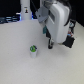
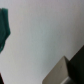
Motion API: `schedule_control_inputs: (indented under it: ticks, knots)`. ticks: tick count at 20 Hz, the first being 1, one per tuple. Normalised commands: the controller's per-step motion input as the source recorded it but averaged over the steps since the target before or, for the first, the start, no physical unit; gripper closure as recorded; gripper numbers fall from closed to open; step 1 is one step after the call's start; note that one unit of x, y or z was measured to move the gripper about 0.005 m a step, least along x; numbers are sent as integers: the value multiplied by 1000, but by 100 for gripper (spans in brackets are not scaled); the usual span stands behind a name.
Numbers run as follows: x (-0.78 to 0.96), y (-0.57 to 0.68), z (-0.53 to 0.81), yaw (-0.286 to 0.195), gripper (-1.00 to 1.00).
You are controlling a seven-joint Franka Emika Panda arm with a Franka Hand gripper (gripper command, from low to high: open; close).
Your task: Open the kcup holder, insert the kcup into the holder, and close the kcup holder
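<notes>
I had the gripper (image 1: 48,44) hanging low over the table (image 1: 20,65), its jaw state unreadable, while the kcup (image 1: 33,50) stood upright nearby, unheld, likely awaiting pickup.

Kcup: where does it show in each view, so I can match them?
Exterior view: the kcup stands on the white table, toward the exterior view's left of the gripper.
Wrist view: a blurred teal-green shape at the frame edge is not it; the kcup is out of view.
Shared landmark: the white table.

Kcup (image 1: 33,50) on the table (image 1: 20,67) — hand (image 1: 49,44) just to its exterior-view right, apart.
</notes>
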Motion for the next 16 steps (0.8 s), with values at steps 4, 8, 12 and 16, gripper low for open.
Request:
schedule_control_inputs:
  ticks: [4,8,12,16]
  knots:
    - [-366,-416,-352,-264,-100]
    - [-347,-443,-447,-265,-100]
    - [-309,-451,-454,-266,-100]
    - [-42,-421,-338,-259,-100]
